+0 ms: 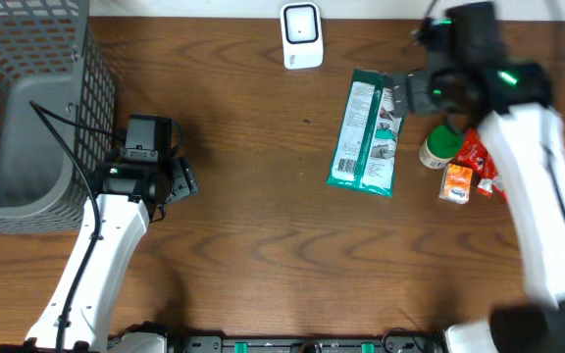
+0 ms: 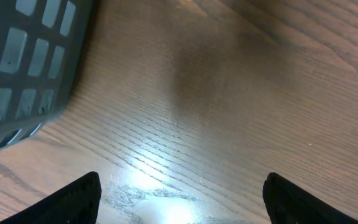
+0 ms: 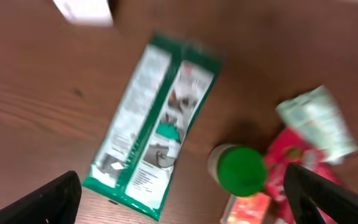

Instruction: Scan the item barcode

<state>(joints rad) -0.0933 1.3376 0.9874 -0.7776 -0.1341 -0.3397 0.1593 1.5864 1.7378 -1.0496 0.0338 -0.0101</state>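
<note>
Brown worktop (image 1: 263, 226): L pincer (image 2: 182, 190), R pincer (image 3: 180, 177) both apart (empty). Misaligned R grab at red pouch (image 1: 366, 132) could knock adj. green-cap bottle (image 1: 442, 145).

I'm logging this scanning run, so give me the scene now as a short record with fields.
scanner: white, at the far edge of the table
packet: green, flat on the table, not held
basket: grey, far left
other items: bottle, orange box, red pouch, right of the packet
left gripper: open, empty, over bare table by the basket
right gripper: open, empty, above the packet
</note>
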